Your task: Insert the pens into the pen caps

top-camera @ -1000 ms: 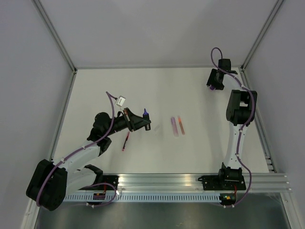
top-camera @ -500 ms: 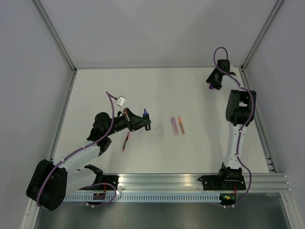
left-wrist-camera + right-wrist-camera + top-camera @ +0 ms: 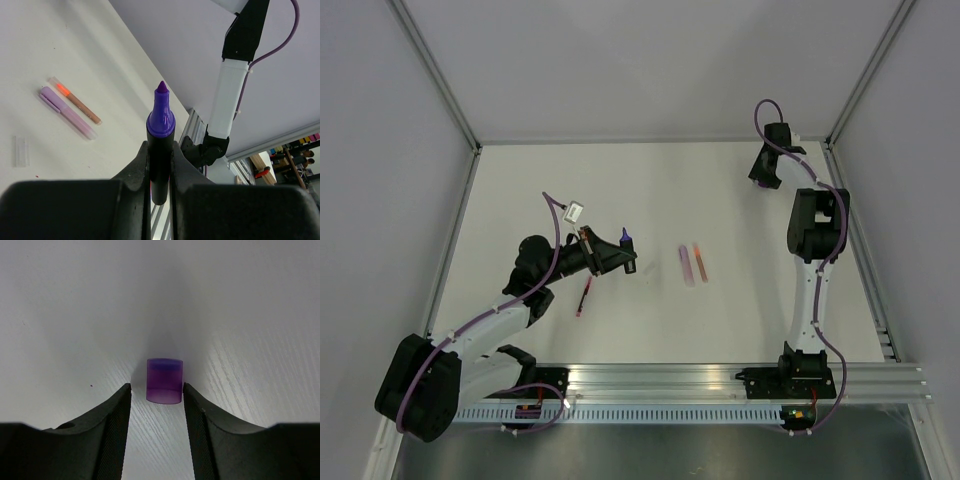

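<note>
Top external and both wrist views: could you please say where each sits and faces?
Top external: overhead, from behind, looking down at table; left arm, right arm show.
Left wrist: looks along left pincer, shut on purple-tipped marker.
Right wrist: looks down past open right pincer at purple cap.
Shared: top external and left wrist show pink pen.

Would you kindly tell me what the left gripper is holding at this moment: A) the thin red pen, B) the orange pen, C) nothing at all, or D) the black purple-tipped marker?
D: in the left wrist view the left gripper is shut on the black barrel of the purple-tipped marker, while the red pen and the orange pen lie on the table.
</note>
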{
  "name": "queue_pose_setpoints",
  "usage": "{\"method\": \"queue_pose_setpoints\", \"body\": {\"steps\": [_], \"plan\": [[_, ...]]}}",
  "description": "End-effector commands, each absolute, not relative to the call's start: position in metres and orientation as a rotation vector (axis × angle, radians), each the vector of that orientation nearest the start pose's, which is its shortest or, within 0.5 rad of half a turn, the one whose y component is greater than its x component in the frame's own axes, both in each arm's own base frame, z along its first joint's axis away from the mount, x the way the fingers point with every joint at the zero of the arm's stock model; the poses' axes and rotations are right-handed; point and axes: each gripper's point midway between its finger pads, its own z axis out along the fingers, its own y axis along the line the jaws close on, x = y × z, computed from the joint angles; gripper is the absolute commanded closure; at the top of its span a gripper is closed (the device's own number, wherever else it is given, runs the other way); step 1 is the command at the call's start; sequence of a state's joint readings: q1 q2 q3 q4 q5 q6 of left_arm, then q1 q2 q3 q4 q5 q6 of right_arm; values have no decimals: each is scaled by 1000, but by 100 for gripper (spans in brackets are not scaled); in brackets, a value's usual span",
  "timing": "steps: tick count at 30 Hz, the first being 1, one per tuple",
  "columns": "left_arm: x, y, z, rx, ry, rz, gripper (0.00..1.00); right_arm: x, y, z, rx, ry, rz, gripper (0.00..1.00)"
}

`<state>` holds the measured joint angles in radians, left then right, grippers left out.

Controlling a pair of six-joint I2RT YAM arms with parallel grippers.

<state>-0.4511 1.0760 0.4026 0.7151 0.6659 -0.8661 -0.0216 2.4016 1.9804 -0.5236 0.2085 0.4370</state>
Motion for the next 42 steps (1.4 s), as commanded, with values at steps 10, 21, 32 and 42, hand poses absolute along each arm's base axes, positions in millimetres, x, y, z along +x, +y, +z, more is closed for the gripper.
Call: {"method": "queue_pose_setpoints", "body": {"steps": [10,21,32,42], "plan": [[222,-261,238,282,1679,-1550,98,567,-48,-5,658,2481,-236,45],[223,-261,238,282,1680,-1548,98,567,-47,-10,616,2495,-269,49],[223,-261,238,282,1680,-1548,98,573,-20,-14,534,2514,-201,69],[220,-277,233,387,1731,-1509,98,556,-10,2,456,2510,-127,100]]}}
